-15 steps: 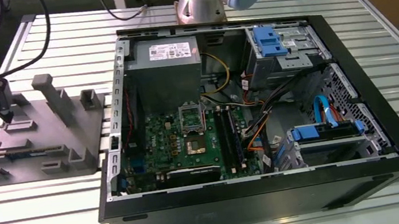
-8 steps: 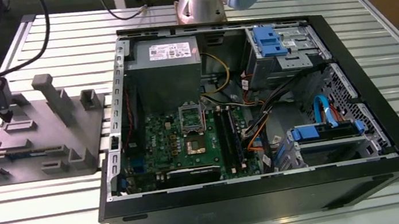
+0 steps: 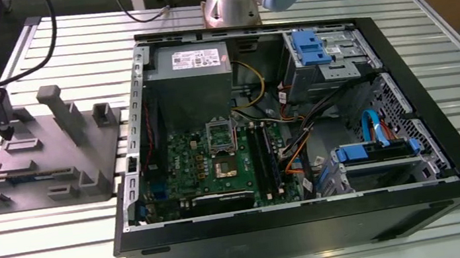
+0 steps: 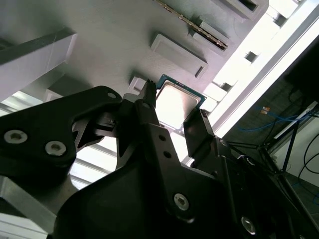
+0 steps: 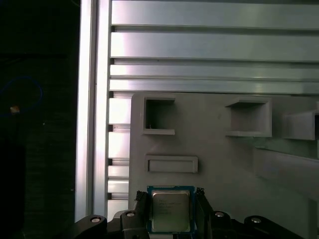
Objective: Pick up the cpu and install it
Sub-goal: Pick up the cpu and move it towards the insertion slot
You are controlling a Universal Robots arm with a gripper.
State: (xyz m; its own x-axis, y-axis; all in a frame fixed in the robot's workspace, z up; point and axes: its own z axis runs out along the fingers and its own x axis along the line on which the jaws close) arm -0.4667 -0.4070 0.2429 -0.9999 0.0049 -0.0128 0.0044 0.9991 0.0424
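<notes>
Between the two black fingers (image 5: 143,205) of the gripper (image 5: 171,195), the cpu (image 5: 170,211) is held level above the edge of the grey holder (image 5: 224,164), its shiny metal top turned up toward the cameras. The fingers are closed in on two opposite edges and have hold of it. It is square, so it has no long axis; its free edges run square to the holder's straight edges. A thin green rim frames the silver-grey top.

In the first wrist view the chip's nearest edge is cut off behind the gripper body. In the second wrist view one finger covers a corner and part of a side. The underside is clear of the holder, and the print on the lid is too small to make out.

Just beyond the chip, a low raised bar (image 5: 171,164) with rounded corners stands out of the matt, moulded-looking holder. Past it are two square pockets (image 5: 158,115). The holder rests on a table (image 5: 199,45) of ribbed, bright aluminium slats.

In the exterior view the holder sits at about nine o'clock from the open black computer case (image 3: 314,224). The two lie near each other but apart. A green circuit board (image 3: 216,164) lies on the case's floor, and the arm's base (image 3: 232,5) stands at twelve o'clock from the case.
</notes>
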